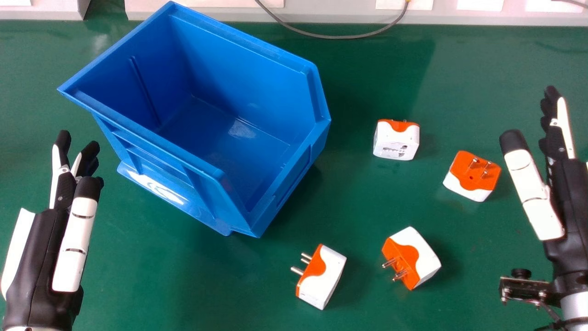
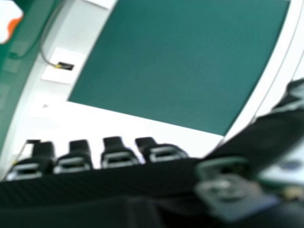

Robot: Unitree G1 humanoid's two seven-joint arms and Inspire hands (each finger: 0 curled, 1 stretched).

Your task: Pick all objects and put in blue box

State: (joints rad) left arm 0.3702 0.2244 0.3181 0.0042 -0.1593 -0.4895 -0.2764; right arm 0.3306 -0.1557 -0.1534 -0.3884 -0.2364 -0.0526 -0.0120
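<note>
In the head view my left hand (image 1: 64, 197) is open, left of the blue box (image 1: 275, 193), whose inside holds nothing. My right hand (image 1: 565, 184) is open at the right side; in the right hand view my right hand (image 2: 95, 178) has its fingertips along the bottom. Several white and orange plug adapters lie on the table between box and right hand: one adapter (image 1: 396, 143) right of the box, another adapter (image 1: 468, 181) nearest my right thumb, a third adapter (image 1: 420, 257) nearer the front, and one more adapter (image 1: 326, 276) below the box's front corner.
The green table (image 1: 206, 285) lies under everything. A grey cable (image 1: 321, 36) loops over its far edge, in front of a pale ledge (image 1: 340, 14). In the right hand view a white and orange adapter (image 2: 5, 21) shows at the corner, near the cable (image 2: 43, 42).
</note>
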